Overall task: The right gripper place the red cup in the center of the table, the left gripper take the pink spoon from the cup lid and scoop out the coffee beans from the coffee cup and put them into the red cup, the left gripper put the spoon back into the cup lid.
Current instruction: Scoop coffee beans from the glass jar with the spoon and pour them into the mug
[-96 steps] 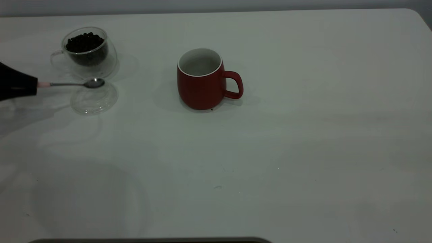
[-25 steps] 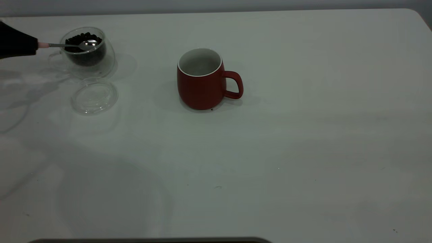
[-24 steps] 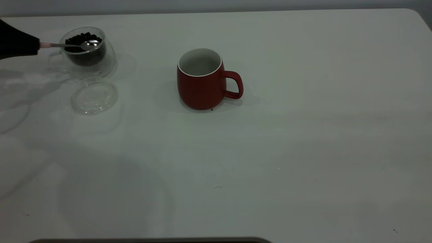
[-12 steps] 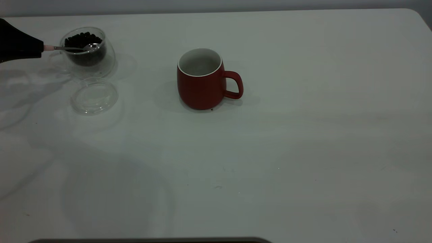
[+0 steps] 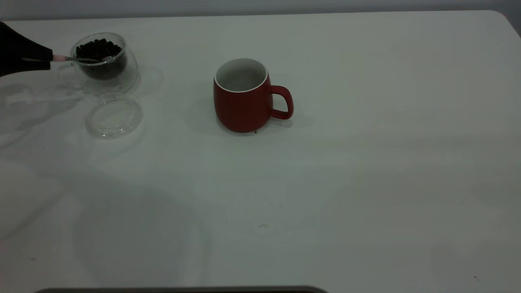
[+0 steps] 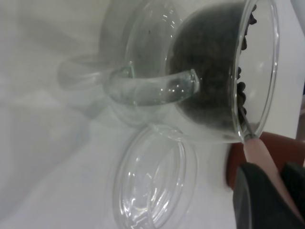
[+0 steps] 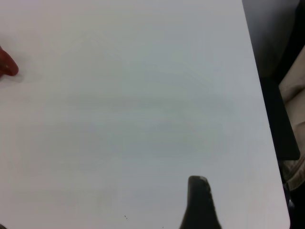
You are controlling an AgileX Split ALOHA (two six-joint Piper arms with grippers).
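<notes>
My left gripper [image 5: 48,59] is at the table's far left, shut on the pink spoon [image 5: 79,59] by its handle. The spoon's metal bowl dips into the coffee beans [image 5: 97,48] inside the clear coffee cup [image 5: 105,77]. In the left wrist view, the pink handle [image 6: 259,153] runs from my gripper [image 6: 274,193] over the glass rim of the coffee cup [image 6: 209,71]. The cup lid [image 5: 114,116] lies empty just in front of the coffee cup. The red cup [image 5: 243,103] stands upright near the table's middle, its inside white and bare. My right gripper [image 7: 200,202] hovers over bare table, away from the cups.
The white table [image 5: 366,162] stretches to the right and front of the red cup. Its rounded back right corner [image 5: 502,16] and right edge [image 7: 259,95] show. A dark strip [image 5: 183,289] lies at the front edge.
My left gripper carried the spoon from above the lid back to the coffee cup. Over the last second the spoon's bowl tilted and sank into the beans. The red cup and lid stayed still.
</notes>
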